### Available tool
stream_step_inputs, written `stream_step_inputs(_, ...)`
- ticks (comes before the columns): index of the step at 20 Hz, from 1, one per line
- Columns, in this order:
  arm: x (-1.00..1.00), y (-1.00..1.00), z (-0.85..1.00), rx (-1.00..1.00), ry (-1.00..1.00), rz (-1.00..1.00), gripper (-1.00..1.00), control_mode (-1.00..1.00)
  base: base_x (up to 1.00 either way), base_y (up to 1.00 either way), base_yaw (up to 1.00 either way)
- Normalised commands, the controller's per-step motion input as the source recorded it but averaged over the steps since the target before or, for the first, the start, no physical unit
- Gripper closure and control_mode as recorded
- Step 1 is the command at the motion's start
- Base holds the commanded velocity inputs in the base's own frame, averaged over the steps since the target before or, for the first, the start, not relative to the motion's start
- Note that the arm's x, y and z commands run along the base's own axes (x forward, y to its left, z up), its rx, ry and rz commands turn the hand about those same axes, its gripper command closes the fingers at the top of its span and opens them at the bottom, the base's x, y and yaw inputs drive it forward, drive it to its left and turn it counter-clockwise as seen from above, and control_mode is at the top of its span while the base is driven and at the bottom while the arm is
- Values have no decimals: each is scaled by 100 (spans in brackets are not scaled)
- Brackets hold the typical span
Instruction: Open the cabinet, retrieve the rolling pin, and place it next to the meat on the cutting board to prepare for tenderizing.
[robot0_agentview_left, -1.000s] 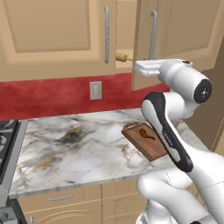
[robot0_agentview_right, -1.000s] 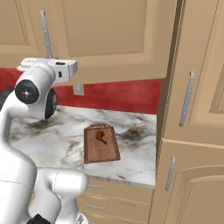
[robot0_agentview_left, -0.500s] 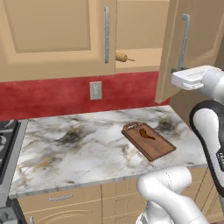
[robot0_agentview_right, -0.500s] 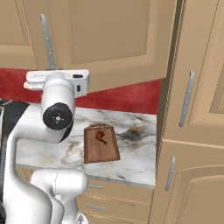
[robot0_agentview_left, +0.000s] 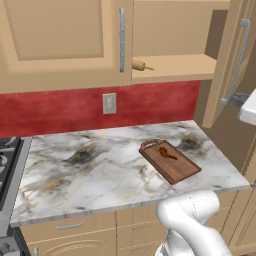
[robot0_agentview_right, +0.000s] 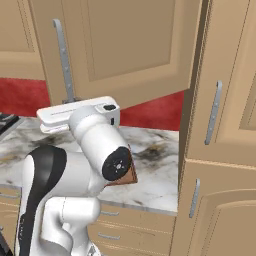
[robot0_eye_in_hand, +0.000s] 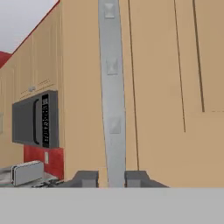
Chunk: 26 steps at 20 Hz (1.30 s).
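The cabinet (robot0_agentview_left: 65, 40) has its left door shut and its right door (robot0_agentview_left: 231, 55) swung wide open. On the inner shelf lies the rolling pin (robot0_agentview_left: 141, 65), partly behind the left door's edge. My gripper (robot0_eye_in_hand: 112, 179) is shut on the open door's silver bar handle (robot0_eye_in_hand: 111, 87), which runs up between the two fingertips. In the left base view the gripper (robot0_agentview_left: 236, 98) sits at the handle's lower end, far right. The cutting board (robot0_agentview_left: 172, 164) lies on the marble counter (robot0_agentview_left: 90, 165) with the meat (robot0_agentview_left: 167, 153) on it.
A wall outlet (robot0_agentview_left: 109, 103) sits on the red backsplash. A stove (robot0_agentview_left: 6, 160) borders the counter's left end. A tall cabinet (robot0_agentview_right: 222, 110) stands right of the counter. The open door (robot0_agentview_right: 135, 45) hangs over the counter's right part. A microwave (robot0_eye_in_hand: 37, 119) and toaster (robot0_eye_in_hand: 27, 172) stand far off.
The right cabinet door has swung from nearly shut to wide open, with my hand moving right along with its handle. The shelf and rolling pin now show more fully.
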Motion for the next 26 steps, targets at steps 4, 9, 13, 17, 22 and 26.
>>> stream_step_inputs(4,-13,0,-16,0,0,6,-100,-100,0,0,0)
stream_step_inputs(9,-60,0,3,-1,-19,3,-100,-100,0,0,0)
stream_step_inputs(13,-100,0,18,-6,-44,0,-100,-100,0,0,0)
stream_step_inputs(17,-100,10,11,-12,-43,0,-100,-100,0,0,0)
stream_step_inputs(22,-58,84,1,-15,-14,-1,-100,-100,0,0,0)
stream_step_inputs(26,-1,100,-17,-22,1,-13,-100,-100,0,0,0)
